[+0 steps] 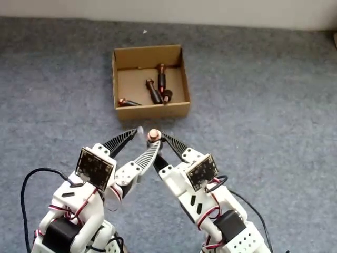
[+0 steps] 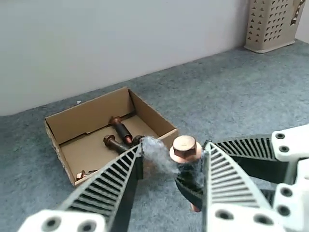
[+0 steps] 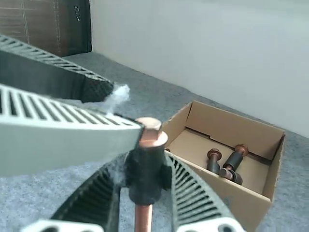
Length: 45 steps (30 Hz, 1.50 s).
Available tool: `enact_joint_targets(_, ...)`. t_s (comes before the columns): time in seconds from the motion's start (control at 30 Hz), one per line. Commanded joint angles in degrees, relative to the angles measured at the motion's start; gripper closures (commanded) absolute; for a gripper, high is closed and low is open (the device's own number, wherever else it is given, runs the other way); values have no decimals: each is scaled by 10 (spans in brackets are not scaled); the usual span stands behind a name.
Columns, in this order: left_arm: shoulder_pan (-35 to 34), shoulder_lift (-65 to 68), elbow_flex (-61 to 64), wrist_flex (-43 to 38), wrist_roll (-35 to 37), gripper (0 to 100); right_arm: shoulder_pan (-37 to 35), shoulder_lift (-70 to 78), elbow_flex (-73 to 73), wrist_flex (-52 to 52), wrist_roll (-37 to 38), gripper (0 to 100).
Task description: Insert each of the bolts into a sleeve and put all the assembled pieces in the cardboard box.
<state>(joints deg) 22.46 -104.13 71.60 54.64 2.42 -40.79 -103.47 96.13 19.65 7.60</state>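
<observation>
The right gripper [image 3: 145, 166] is clamped on a black sleeve [image 3: 145, 180] with a copper bolt [image 3: 150, 135] standing upright through it. The pair is held above the grey carpet [image 1: 263, 95], just in front of the cardboard box [image 1: 149, 52]. The left gripper [image 2: 173, 150] is spread wide, with its fingertips on either side of the bolt head. Several assembled pieces [image 1: 154, 92] lie inside the box.

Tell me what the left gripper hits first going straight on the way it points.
Most likely the bolt, its head sitting between the fingertips of the open left gripper, in the sleeve the right gripper holds. The cardboard box lies farther along that line.
</observation>
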Motion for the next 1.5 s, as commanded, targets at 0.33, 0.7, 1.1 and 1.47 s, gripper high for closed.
enact_joint_targets(0.33,-164,-2,132,-175,-9,923,117,-7,28,-6,4,993)
enact_joint_targets(0.7,-163,-2,169,-220,-55,923,117,156,-190,-66,9,993)
enact_joint_targets(1.1,-163,-2,171,-220,-55,923,189,727,-463,-305,6,993)
enact_joint_targets(1.47,-163,-2,166,-220,-55,923,203,1070,-575,-407,5,993)
